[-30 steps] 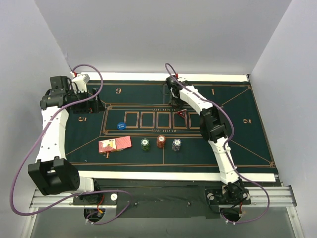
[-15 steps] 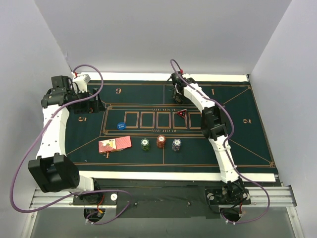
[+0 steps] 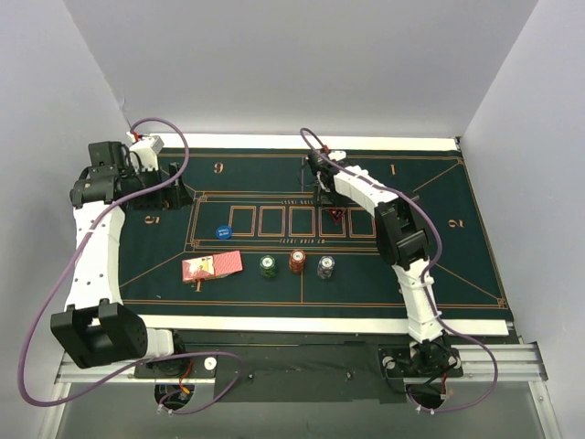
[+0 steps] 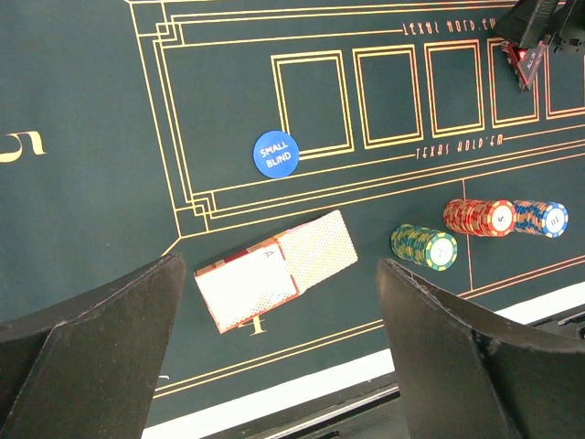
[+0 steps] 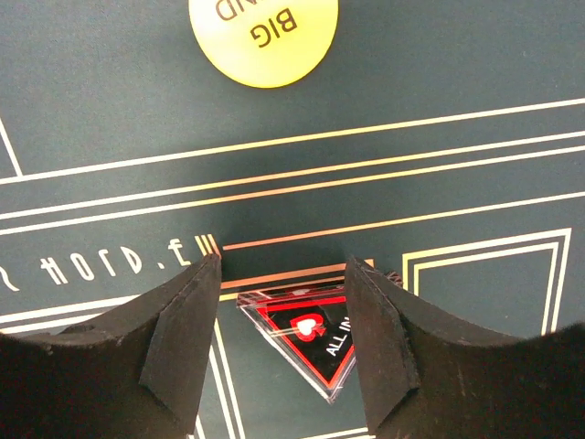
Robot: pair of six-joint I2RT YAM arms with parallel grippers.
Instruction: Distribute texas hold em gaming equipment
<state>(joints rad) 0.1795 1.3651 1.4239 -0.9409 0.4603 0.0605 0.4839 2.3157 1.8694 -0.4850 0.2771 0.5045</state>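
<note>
The playing cards [image 3: 212, 266] lie as a fanned pink-backed stack on the near left of the mat, one white face up [image 4: 247, 285]. To their right, three chip stacks stand in a row: green [image 3: 267, 266], red-orange [image 3: 297, 262] and grey-purple [image 3: 326, 267]. A blue small-blind disc [image 3: 223, 232] rests above the cards. A yellow-orange big-blind disc [image 5: 263, 32] lies just beyond my right gripper [image 5: 283, 270]. That gripper is open and straddles a black-and-red all-in triangle [image 5: 311, 334] flat on the mat. My left gripper [image 4: 279, 263] hangs wide open and high at the far left [image 3: 172, 187], holding nothing.
The dark green felt mat [image 3: 457, 238] with orange lines covers the table, with a row of card boxes [image 3: 274, 220] across its middle. White walls close in on three sides. A white border strip [image 3: 320, 324] runs along the near edge.
My right gripper's jaws have widened and the all-in triangle now lies flat on the mat. The gripper has shifted slightly left. The left arm has drifted a little.
</note>
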